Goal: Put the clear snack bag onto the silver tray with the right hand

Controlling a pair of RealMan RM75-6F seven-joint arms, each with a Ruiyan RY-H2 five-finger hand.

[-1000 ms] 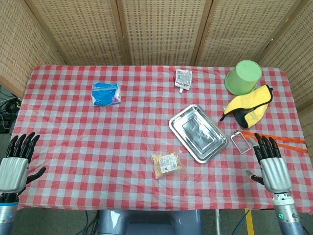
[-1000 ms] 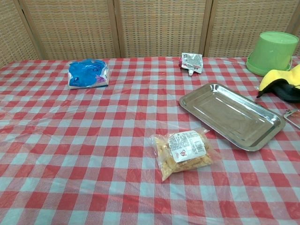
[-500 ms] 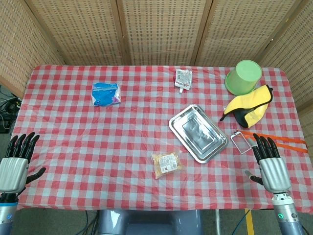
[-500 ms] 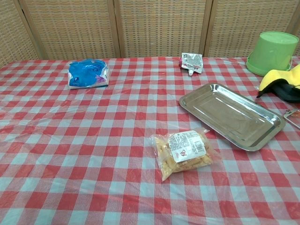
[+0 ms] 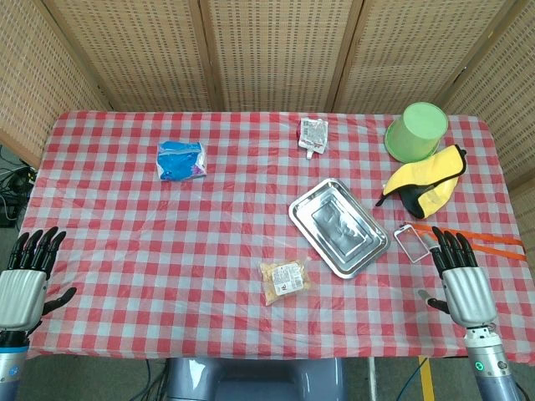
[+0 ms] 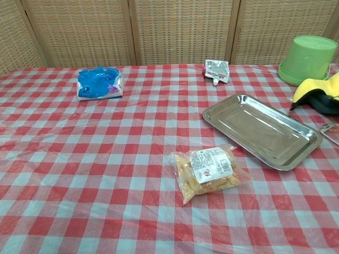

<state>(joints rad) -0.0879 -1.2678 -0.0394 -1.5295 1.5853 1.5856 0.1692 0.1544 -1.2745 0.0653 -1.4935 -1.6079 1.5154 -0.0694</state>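
The clear snack bag (image 5: 284, 281) (image 6: 207, 170) holds yellow snacks under a white label and lies flat near the table's front edge. Just to its right and farther back sits the silver tray (image 5: 339, 226) (image 6: 262, 130), with nothing in it. My right hand (image 5: 462, 279) hovers at the front right corner, fingers spread, holding nothing, well to the right of the bag. At the front left corner my left hand (image 5: 25, 278) is likewise open. Neither hand appears in the chest view.
A blue packet (image 5: 180, 159) lies at the back left and a small white pouch (image 5: 313, 134) at the back centre. A green cup (image 5: 416, 131), a yellow-and-black cloth (image 5: 425, 181), a clear frame (image 5: 411, 242) and orange strips (image 5: 485, 242) crowd the right side.
Both hands have stayed in place. The bag, tray and other objects have not moved.
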